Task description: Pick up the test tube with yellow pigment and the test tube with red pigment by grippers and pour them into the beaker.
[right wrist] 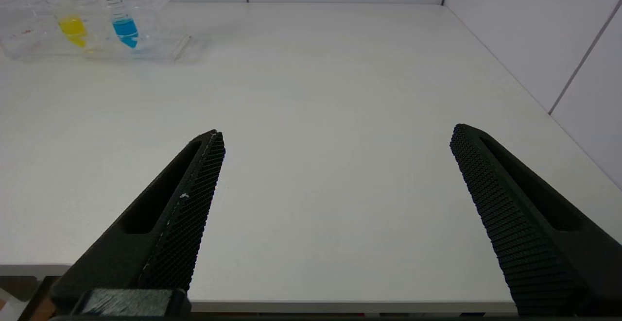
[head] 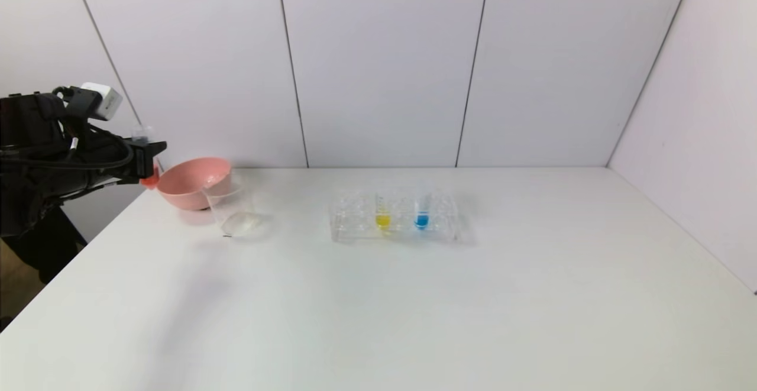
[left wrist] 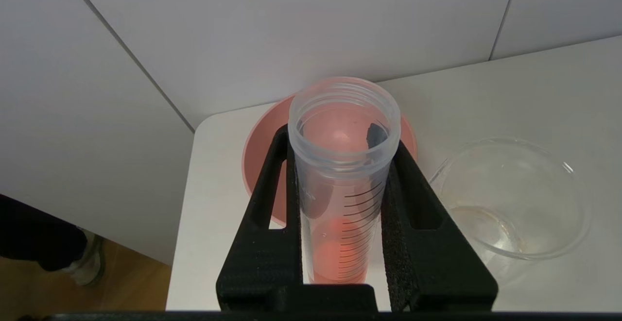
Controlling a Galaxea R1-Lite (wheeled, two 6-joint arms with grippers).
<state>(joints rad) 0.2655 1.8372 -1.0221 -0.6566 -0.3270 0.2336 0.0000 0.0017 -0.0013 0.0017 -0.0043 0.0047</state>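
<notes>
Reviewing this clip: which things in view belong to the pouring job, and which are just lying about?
Part of the job:
- red test tube, held by the left gripper
- yellow test tube, standing in the rack
- beaker
- right gripper, open, waiting over the table

Just lying about:
- pink bowl
- blue test tube
- clear rack

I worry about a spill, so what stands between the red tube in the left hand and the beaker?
Nothing visible. The left hand holds the test tube with red pigment upright near the pink bowl; the beaker stands right beside the bowl, with no object between.
</notes>
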